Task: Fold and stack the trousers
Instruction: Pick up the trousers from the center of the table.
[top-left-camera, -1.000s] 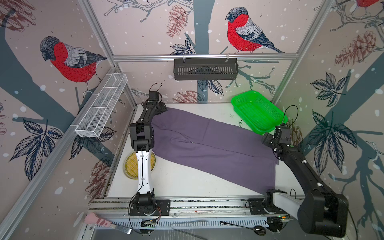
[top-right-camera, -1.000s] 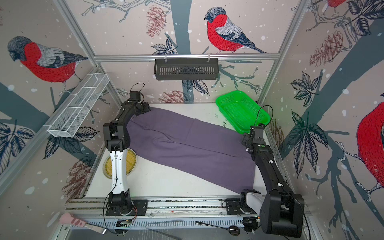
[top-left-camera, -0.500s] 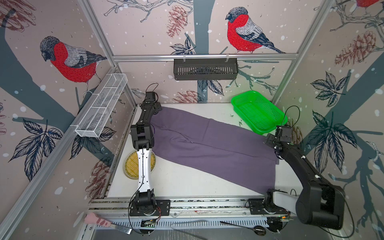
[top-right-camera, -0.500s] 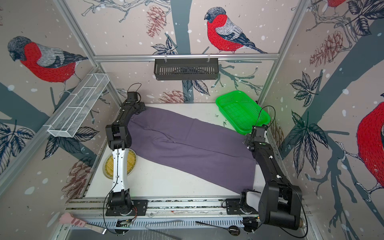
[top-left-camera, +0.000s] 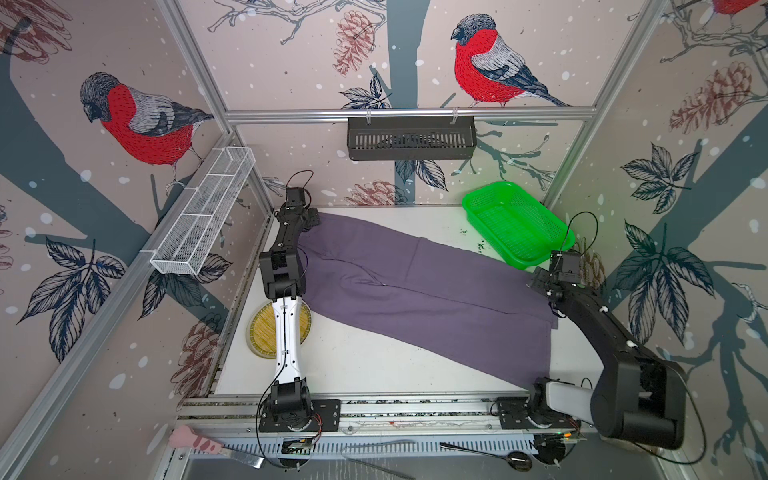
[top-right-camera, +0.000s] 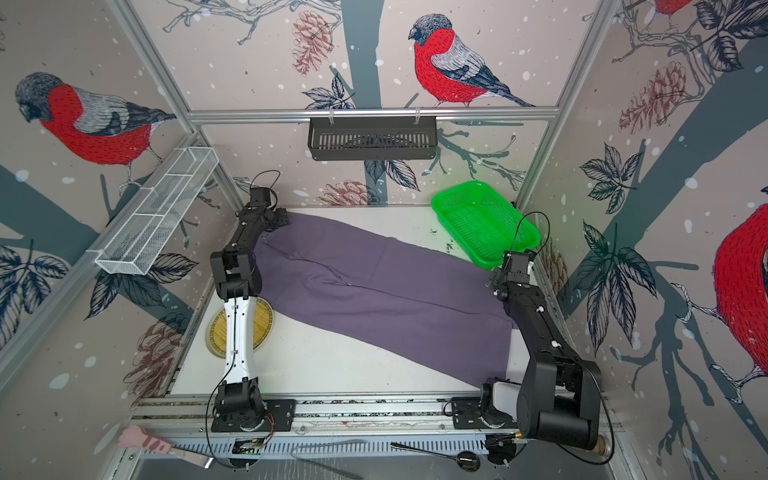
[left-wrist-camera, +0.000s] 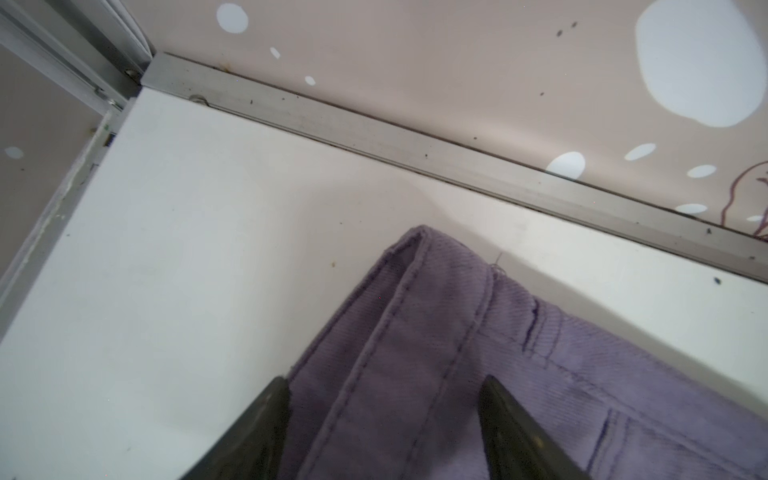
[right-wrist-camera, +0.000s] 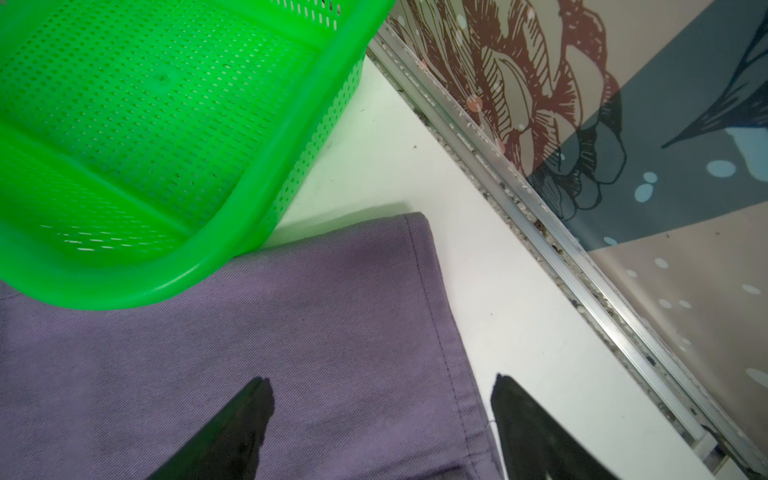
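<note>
I see the trousers (top-left-camera: 415, 291) lying flat across the white table (top-left-camera: 374, 365) | my left gripper (left-wrist-camera: 384, 379) is wide apart over the waist corner | my right gripper (right-wrist-camera: 381, 378) is wide apart over a leg end by the green basket (right-wrist-camera: 199, 257)

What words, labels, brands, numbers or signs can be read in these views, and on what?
No legible text anywhere.
Trousers: seams and stitching only, no tag showing.
Green basket: plain mesh, no mark.
Walls: birds, leaves and pine cones, no lettering.
Circuit board under the front rail: too small to read.
</note>
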